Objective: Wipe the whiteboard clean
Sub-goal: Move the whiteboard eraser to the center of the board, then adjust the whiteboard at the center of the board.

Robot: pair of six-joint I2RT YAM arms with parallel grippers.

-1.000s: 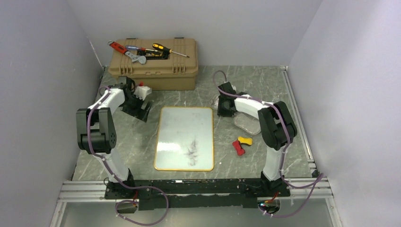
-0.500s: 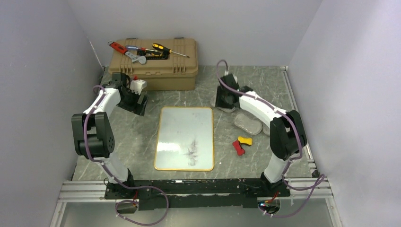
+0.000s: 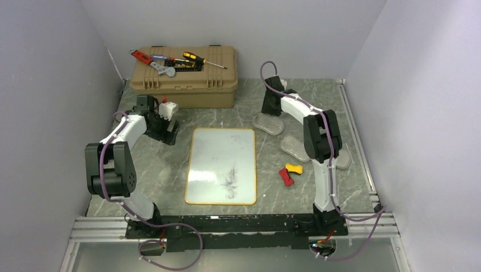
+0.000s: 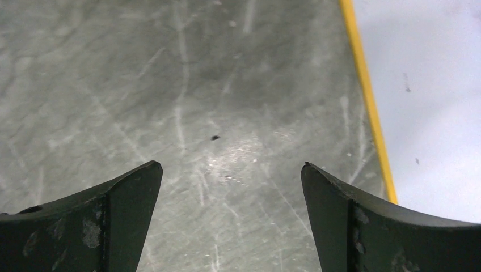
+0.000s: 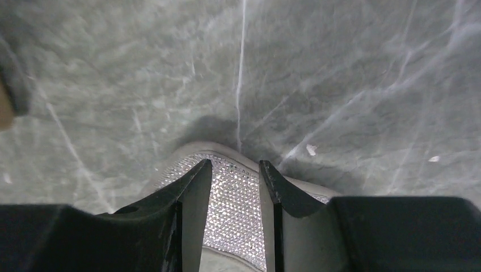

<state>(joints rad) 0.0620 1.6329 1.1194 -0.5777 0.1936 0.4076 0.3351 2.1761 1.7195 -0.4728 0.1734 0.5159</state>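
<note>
Whiteboard (image 3: 221,165) flat mid-desk (image 3: 170,170), faint blue smears (image 3: 230,181) toward its near edge | step: we judge wiper pickup | left tool (image 4: 230,165) spread wide beside board's far-left corner | right tool (image 5: 234,162) narrowed over grey oval pad (image 3: 268,123), grip we cannot tell | next: secure pad, carry to smears

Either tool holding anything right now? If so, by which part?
Left tool: open, nothing held. Right tool: straddles one end of the glittery oval pad; whether it actually grips it cannot be told.
</note>
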